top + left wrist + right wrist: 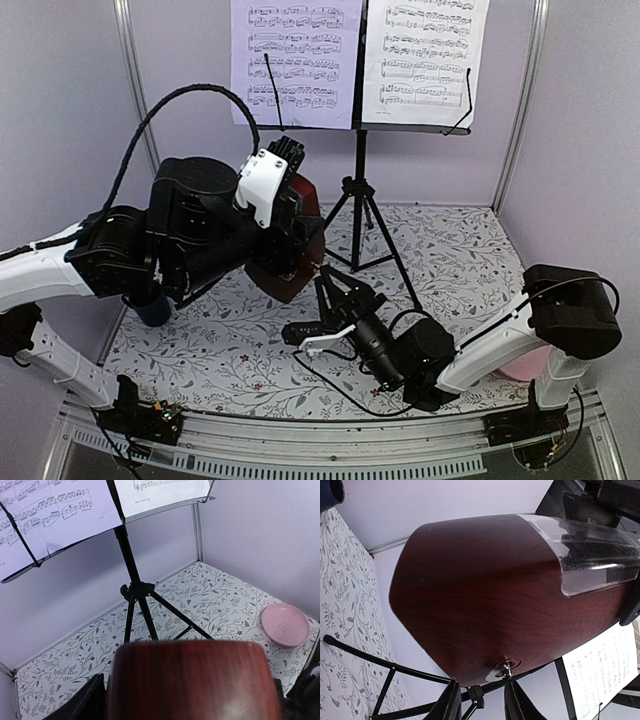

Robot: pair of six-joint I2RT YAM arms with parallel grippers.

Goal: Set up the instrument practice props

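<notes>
Presently: metronome [290, 272], dark-red wood, tilted and off the floral table [450, 260], clamped between the fingers of the left gripper [192, 697], just left of the tripod legs. Right gripper [481, 692]: jaws part-way apart, gripping nothing, tips just short of the silver winding key [503, 670] on the metronome. Music stand [360, 150]: upright at the back, two music sheets [295, 60] side by side on its desk.

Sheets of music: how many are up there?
2. The left sheet and the right sheet sit side by side on the music stand; more could hide behind them.
</notes>
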